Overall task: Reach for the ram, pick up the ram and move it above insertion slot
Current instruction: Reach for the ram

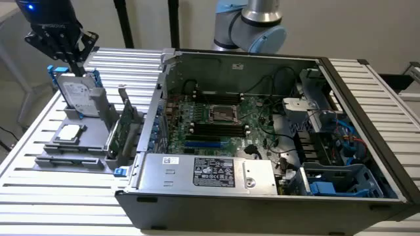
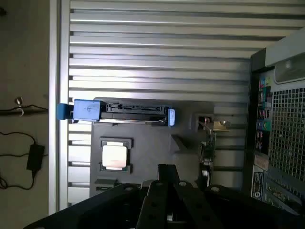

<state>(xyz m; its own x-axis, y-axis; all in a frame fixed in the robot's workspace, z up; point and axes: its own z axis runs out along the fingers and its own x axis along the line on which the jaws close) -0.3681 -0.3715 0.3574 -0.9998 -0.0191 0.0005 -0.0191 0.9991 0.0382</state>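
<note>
The gripper (image 1: 76,69) hangs over the upright hard drive (image 1: 77,98) in the grey parts fixture (image 1: 72,161), jaws closed together and holding nothing. The ram (image 1: 118,135) stands on edge in the fixture's side nearest the open computer case (image 1: 262,201) (just beside the taller bracketed expansion card (image 1: 131,115)), apart from the gripper. A CPU (image 1: 69,133) lies flat on the fixture, which sits on the slatted tabletop (image 1: 66,206).

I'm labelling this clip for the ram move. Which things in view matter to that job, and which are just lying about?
Job: ram in the grey holder; memory slots on the motherboard.
Lying about: hard drive, processor, expansion card, power supply.
</note>
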